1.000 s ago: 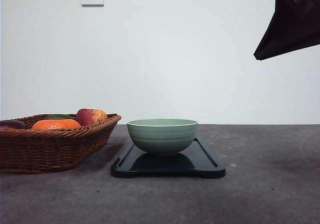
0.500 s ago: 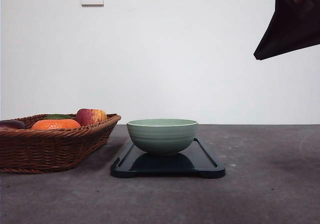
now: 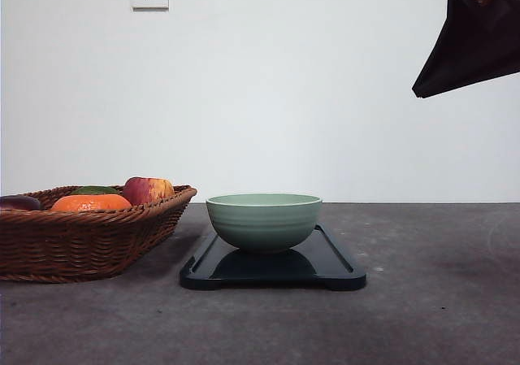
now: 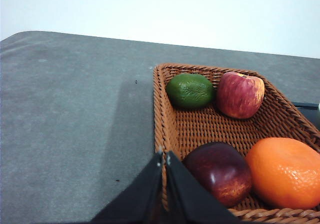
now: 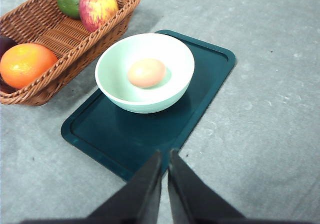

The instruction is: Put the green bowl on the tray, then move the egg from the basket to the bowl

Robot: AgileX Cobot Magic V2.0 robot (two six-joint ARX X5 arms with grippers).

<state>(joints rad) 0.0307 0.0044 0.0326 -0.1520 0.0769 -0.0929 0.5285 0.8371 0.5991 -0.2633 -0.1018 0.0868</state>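
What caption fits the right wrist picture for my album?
Egg resting in the green bowl on the tray, fruit basket beside it.

One bowl (image 5: pixel 145 74), one egg (image 5: pixel 146 72), four fruits (image 4: pixel 240 94)

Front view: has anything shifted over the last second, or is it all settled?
Nothing visibly changed. The green bowl sits on the tray as before, the basket and its fruit are where they were, and the dark arm part at upper right has not moved.

Bright, even light; soft shadows; sharp focus throughout.
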